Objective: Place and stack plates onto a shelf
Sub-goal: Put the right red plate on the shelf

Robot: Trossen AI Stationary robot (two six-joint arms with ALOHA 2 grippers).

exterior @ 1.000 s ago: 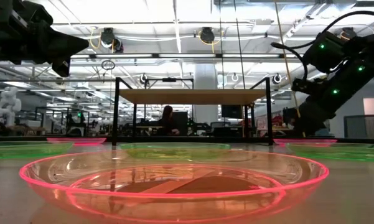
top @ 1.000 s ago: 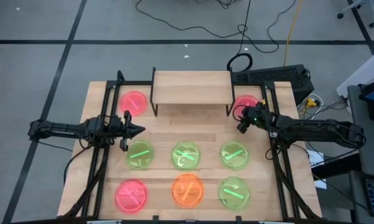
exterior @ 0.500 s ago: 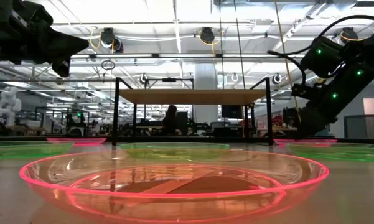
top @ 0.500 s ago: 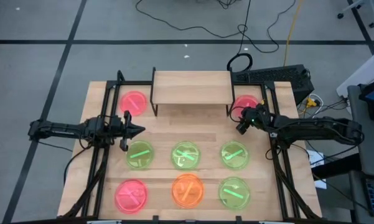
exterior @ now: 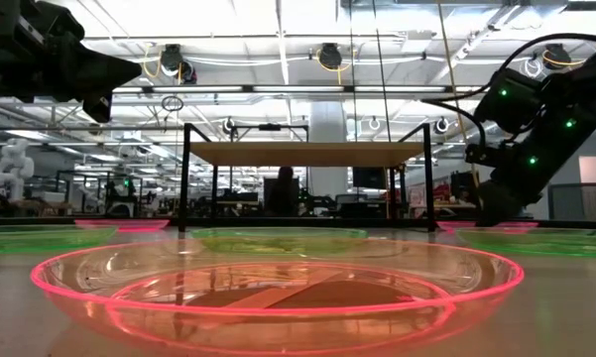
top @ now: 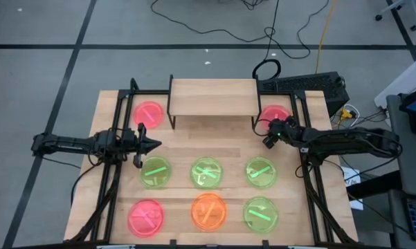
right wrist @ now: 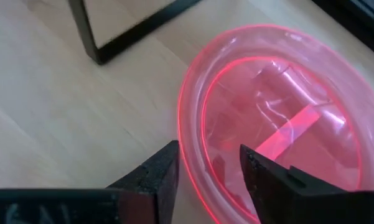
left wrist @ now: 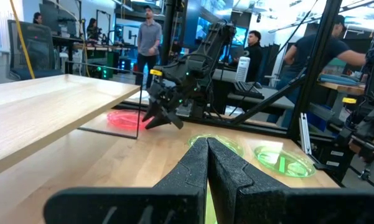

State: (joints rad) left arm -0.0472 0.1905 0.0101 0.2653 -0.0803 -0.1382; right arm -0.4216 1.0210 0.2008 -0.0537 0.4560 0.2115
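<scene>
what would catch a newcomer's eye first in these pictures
First, the glowing translucent plastic plates laid out on the wooden table, green, pink-red and one orange, in front of a bare raised light-wood shelf. Next, the right gripper, its fingers straddling the rim of the pink-red plate beside the shelf's right legs. The left gripper waits shut above the table's left side.

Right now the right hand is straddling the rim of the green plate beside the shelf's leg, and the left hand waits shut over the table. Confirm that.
Not green: the right hand straddles the rim of the pink-red plate beside the shelf's leg, as the right wrist view shows. The left hand does wait shut over the table.
</scene>
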